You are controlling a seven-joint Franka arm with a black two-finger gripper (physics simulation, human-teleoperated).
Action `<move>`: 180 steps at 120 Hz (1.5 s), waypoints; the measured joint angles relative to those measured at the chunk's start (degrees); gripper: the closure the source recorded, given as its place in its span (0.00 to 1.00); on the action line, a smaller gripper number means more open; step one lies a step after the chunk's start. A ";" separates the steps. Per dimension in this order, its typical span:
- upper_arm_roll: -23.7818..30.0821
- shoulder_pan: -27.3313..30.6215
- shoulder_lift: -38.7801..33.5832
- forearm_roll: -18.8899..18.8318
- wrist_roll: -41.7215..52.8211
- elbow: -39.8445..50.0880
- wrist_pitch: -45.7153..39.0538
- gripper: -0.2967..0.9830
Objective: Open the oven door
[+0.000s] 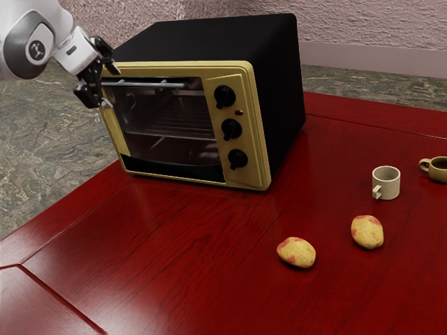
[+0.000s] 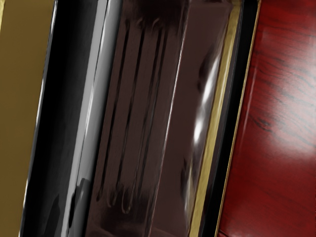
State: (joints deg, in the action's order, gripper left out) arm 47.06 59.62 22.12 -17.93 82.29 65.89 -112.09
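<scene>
With its fingers spread apart, the end effector (image 1: 111, 87) is at the front of the oven (image 1: 216, 45), near the end of the door handle (image 1: 147, 84) at the exterior view's left; whether either finger touches the bar cannot be told. The oven door (image 1: 166, 143) is shut and lies below and beside the end effector, its glass reaching from the handle down toward the bench (image 1: 174, 265) and across toward the three black knobs (image 1: 232, 129). In the wrist view the handle bar and the glass lie in front of the hand. Behind the glass, the oven holds a wire rack (image 1: 174, 122). Well apart from the end effector, toward the exterior view's right, stand a pale mug (image 1: 387, 183) and a brown cup (image 1: 436, 171), both upright; what they contain cannot be made out. Two potatoes (image 1: 297, 252) lie on the bench nearby, outside any container.
</scene>
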 joint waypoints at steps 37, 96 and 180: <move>2.79 -0.01 -0.02 -0.08 1.05 1.10 0.77 0.23; 2.81 -2.09 2.15 -0.82 2.93 -0.50 0.99 0.23; 2.56 -2.67 2.01 -1.41 4.44 0.20 4.23 0.22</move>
State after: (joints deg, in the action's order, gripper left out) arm 49.62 56.95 24.12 -19.34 86.73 66.09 -107.86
